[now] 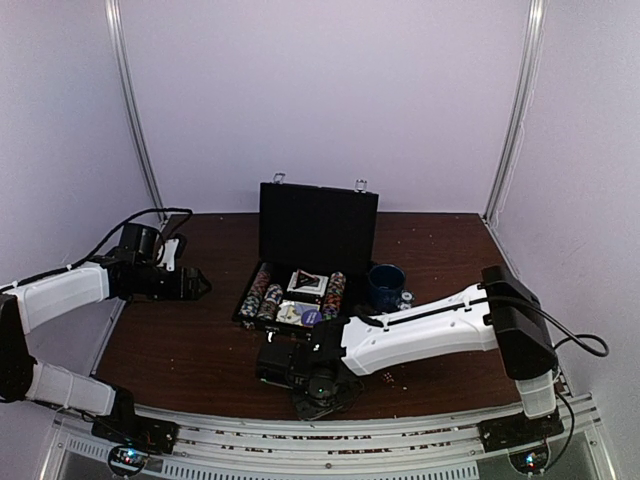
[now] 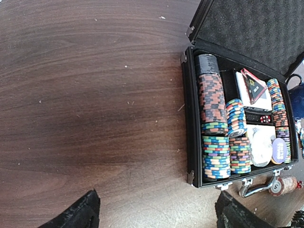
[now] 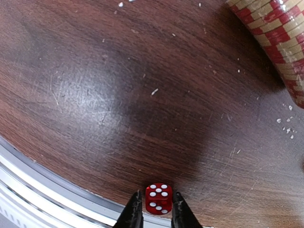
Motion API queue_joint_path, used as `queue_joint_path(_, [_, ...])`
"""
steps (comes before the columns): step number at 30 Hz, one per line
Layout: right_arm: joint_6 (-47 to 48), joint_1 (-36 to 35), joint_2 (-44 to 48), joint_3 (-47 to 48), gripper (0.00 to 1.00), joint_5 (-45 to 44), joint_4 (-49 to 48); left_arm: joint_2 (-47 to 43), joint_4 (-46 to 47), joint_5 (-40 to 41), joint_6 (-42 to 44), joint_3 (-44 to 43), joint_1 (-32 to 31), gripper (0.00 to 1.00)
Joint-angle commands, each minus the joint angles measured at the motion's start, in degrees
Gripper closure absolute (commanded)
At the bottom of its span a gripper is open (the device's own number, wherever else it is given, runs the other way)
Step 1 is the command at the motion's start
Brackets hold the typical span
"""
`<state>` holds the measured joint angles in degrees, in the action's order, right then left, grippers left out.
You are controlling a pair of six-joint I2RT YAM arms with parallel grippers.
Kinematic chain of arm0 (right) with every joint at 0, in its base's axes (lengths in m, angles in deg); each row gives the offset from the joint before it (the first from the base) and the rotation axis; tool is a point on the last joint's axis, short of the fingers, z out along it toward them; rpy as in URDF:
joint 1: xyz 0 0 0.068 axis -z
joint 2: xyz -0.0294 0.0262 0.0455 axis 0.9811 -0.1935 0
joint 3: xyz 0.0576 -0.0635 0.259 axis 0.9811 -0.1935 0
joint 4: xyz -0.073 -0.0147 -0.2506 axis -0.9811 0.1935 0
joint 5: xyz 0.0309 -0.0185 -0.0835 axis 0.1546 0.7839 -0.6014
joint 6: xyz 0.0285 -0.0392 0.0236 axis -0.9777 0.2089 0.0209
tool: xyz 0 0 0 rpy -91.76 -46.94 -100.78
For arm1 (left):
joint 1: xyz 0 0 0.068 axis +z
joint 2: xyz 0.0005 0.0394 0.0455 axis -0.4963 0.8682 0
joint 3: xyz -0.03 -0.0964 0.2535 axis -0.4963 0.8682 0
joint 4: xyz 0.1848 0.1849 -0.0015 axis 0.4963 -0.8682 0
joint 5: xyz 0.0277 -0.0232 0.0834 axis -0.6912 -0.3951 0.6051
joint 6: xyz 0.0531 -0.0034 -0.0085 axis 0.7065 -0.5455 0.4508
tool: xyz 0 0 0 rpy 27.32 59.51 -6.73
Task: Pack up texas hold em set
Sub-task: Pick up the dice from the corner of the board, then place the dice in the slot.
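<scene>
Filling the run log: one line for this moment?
right gripper: astride red die on table, grip unclear | left gripper: open, empty | briefcase: open

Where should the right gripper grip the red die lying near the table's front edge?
By its two opposite side faces, coming from above. The red die lies flat, five pips up, its sides parallel to the fingers of the right gripper flanking it.

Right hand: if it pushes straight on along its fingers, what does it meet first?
The red die, which sits between the fingertips of the right hand. Just beyond it is the table. Depth is unclear, but there looks to be little travel left.
</scene>
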<state>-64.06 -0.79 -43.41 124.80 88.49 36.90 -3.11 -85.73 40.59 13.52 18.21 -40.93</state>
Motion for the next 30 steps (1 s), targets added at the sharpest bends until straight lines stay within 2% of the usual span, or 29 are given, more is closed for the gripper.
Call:
queue_joint_path(1, [-0.6, -0.3, -1.3, -0.3, 0.83, -0.9, 0.8, -0.8, 2.7, -0.8, 0.5, 0.8, 0.5, 0.13])
queue_joint_path(13, [-3.0, 0.4, 0.8, 1.9, 1.0, -2.1, 1.1, -1.1, 2.8, -1.1, 0.4, 1.0, 0.5, 0.13])
queue_joint_path(22, [-6.2, 10.1, 2.2, 12.1, 1.0, -7.4, 3.3, -1.8, 2.8, -1.3, 0.3, 0.6, 0.4, 0.13])
queue_joint_path(27, [-4.9, 16.0, -2.6, 21.5, 1.0, -10.5, 7.4, -2.4, -0.1, 0.1, 0.4, -0.8, 0.5, 0.13])
queue_joint_path(30, [-4.1, 19.5, -4.9, 24.7, 1.0, -10.0, 6.6, -2.8, -2.3, 1.6, 1.7, -1.9, 0.5, 0.13])
